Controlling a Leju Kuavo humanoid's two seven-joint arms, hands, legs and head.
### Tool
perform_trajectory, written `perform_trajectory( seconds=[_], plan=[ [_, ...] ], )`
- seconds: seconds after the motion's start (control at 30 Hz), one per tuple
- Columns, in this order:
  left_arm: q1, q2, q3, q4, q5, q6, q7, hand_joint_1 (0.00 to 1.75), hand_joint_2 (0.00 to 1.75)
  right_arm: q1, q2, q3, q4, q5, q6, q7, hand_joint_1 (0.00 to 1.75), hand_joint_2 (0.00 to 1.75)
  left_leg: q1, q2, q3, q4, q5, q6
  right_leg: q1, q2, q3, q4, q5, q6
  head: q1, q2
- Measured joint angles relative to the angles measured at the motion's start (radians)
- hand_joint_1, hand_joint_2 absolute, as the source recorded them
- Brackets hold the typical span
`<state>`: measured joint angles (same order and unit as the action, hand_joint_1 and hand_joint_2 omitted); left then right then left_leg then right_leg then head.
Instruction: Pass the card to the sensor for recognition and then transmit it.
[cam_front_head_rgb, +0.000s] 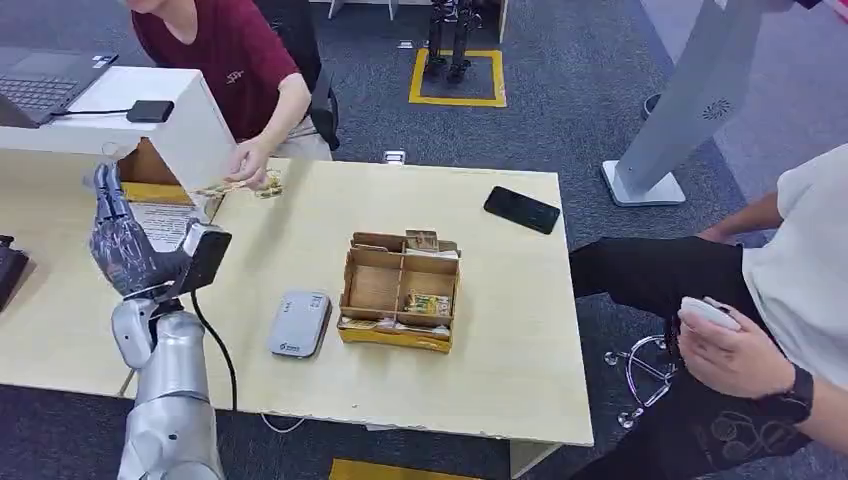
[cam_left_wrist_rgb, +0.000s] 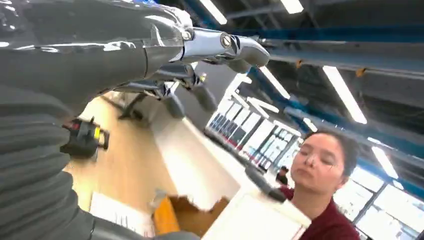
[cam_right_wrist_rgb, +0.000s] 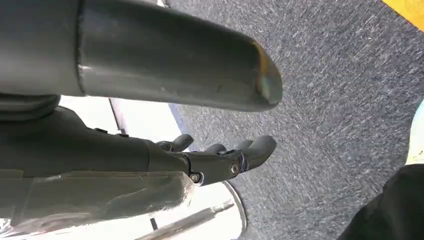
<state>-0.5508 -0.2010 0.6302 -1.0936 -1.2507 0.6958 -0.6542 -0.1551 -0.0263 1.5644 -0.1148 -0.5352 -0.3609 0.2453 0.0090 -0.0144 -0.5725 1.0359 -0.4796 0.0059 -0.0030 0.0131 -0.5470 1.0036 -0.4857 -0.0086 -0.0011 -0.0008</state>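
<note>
Grey carpet is surrounding a pale wooden table (cam_front_head_rgb: 480, 330), and we are looking down on it from the head view. Our left hand (cam_front_head_rgb: 125, 240) is hovering over the table's left part, raised upright with its dark, glossy fingers (cam_front_head_rgb: 108, 195) spread and holding nothing; a black wrist camera block is sitting just right of it. In the left wrist view the same left hand (cam_left_wrist_rgb: 165, 65) is showing extended fingers with bare metal joints. Our right hand (cam_right_wrist_rgb: 215, 160) is hanging over the carpet, its fingers stretched out loosely with nothing between them.

At the back edge of the table, left of centre, a person in a dark red shirt (cam_front_head_rgb: 225, 60) is pinching the card (cam_front_head_rgb: 240, 185), a flat, pale, printed rectangle. Its long axis is running roughly left to right, lying nearly level just above the tabletop.

Near the table's middle, a rounded white-grey sensor (cam_front_head_rgb: 299, 323) is lying flat. Just right of it, a brown cardboard box (cam_front_head_rgb: 400, 290) with compartments is holding more cards. A black phone (cam_front_head_rgb: 521, 210) is resting far right. A second person (cam_front_head_rgb: 790, 290) in white is sitting at the right.
</note>
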Motion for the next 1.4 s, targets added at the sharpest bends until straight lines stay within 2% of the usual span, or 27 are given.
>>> perform_trajectory(
  seconds=[0.13,0.27,0.3,0.37,0.43,0.53,0.63,0.77,0.83,0.9,1.0,1.07,1.13,1.23,1.4],
  plan=[
    [-0.010,0.021,-0.007,0.087,0.197,0.000,-0.010,0.00,1.75,0.000,0.000,0.000,0.000,-0.010,0.000,0.000,0.00,0.00,0.000,0.000,0.000,0.000,0.000,0.000,0.000,0.000,0.000,0.000,0.000,0.000,0.000,0.000],
    [-0.010,0.042,-0.034,0.135,0.262,-0.010,-0.007,0.00,1.75,0.000,0.000,0.000,0.000,-0.019,-0.002,0.000,0.00,0.00,0.000,0.000,0.000,0.000,0.000,0.000,0.000,0.000,0.000,0.000,0.000,0.000,0.000,0.000],
    [-0.004,0.050,-0.050,0.139,0.305,-0.036,-0.001,0.00,1.75,0.000,0.000,0.000,0.000,-0.022,-0.002,-0.001,0.00,0.00,0.000,0.000,0.000,0.000,0.000,0.000,0.000,0.001,-0.001,0.000,0.000,0.000,0.000,0.000],
    [0.028,0.069,-0.116,0.129,0.422,-0.151,0.005,0.00,1.75,0.002,0.000,0.000,0.000,-0.043,-0.006,-0.005,0.00,0.00,0.000,0.001,0.000,0.000,0.000,0.000,0.000,0.002,-0.001,0.000,0.000,0.000,0.000,0.000],
    [0.089,0.084,-0.203,0.068,0.494,-0.269,0.016,0.00,1.75,0.005,0.000,0.000,0.000,-0.062,-0.009,-0.009,0.00,0.00,0.000,0.001,-0.001,0.000,0.000,0.000,0.000,0.001,-0.001,0.000,0.000,0.000,0.000,0.000],
    [0.198,0.088,-0.333,-0.046,0.532,-0.346,0.016,0.00,1.75,0.007,0.000,-0.001,0.002,-0.086,-0.012,-0.003,0.00,0.00,0.000,0.000,-0.002,0.000,0.000,0.000,0.000,0.001,-0.001,0.000,0.000,0.000,0.000,0.000],
    [0.295,0.087,-0.460,-0.167,0.545,-0.368,0.036,0.00,1.75,0.012,0.000,-0.001,0.005,-0.097,-0.013,0.000,0.00,0.00,-0.001,0.000,-0.004,0.000,-0.001,0.000,-0.001,0.000,-0.003,0.000,0.000,0.001,0.000,0.000],
    [0.354,0.086,-0.546,-0.251,0.555,-0.386,0.042,0.00,1.75,0.013,0.000,-0.001,0.005,-0.108,-0.015,0.002,0.00,0.00,-0.001,0.000,-0.004,0.000,0.000,0.000,-0.001,0.001,-0.004,-0.001,0.000,0.002,0.000,0.000],
    [0.381,0.088,-0.592,-0.287,0.529,-0.394,0.027,0.00,1.75,0.016,0.000,-0.002,0.005,-0.120,-0.020,0.003,0.00,0.00,-0.001,0.000,-0.004,0.000,0.000,0.000,-0.001,0.000,-0.004,-0.001,0.000,0.002,0.000,0.000],
    [0.423,0.088,-0.672,-0.331,0.441,-0.369,0.040,0.00,1.75,0.018,0.000,-0.003,0.005,-0.135,-0.027,-0.002,0.00,0.00,-0.001,0.000,-0.004,0.000,0.000,0.000,-0.001,0.000,-0.004,-0.001,0.000,0.002,0.000,0.000],
    [0.466,0.090,-0.829,-0.369,0.297,-0.311,0.101,0.00,1.75,0.017,0.000,-0.005,0.006,-0.150,-0.042,-0.011,0.00,0.00,-0.001,0.000,-0.004,0.000,0.000,0.000,-0.001,0.000,-0.004,-0.001,0.000,0.002,0.000,0.000],
    [0.476,0.093,-0.915,-0.375,0.235,-0.277,0.145,0.00,1.75,0.017,0.000,-0.005,0.006,-0.156,-0.044,-0.011,0.00,0.00,-0.001,0.000,-0.004,0.000,0.000,0.001,-0.001,0.000,-0.004,-0.001,0.000,0.002,0.000,0.000],
    [0.483,0.100,-0.977,-0.376,0.206,-0.260,0.165,0.00,1.75,0.018,0.000,-0.005,0.006,-0.159,-0.045,-0.011,0.00,0.00,-0.001,0.000,-0.004,0.000,0.000,0.001,-0.001,0.000,-0.004,-0.001,0.000,0.002,0.000,0.000],
    [0.490,0.110,-1.037,-0.375,0.152,-0.232,0.195,0.00,1.75,0.018,0.000,-0.005,0.006,-0.162,-0.044,-0.008,0.00,0.00,-0.001,0.000,-0.004,0.000,0.000,0.001,-0.001,0.000,-0.004,-0.001,0.000,0.002,0.000,0.000],
    [0.491,0.129,-1.115,-0.349,-0.023,-0.144,0.301,0.00,1.75,0.018,0.000,-0.005,0.006,-0.167,-0.040,-0.003,0.00,0.00,-0.001,0.000,-0.004,0.000,0.000,0.000,-0.001,0.000,-0.004,0.000,0.000,0.002,0.000,0.000]
  ],
)
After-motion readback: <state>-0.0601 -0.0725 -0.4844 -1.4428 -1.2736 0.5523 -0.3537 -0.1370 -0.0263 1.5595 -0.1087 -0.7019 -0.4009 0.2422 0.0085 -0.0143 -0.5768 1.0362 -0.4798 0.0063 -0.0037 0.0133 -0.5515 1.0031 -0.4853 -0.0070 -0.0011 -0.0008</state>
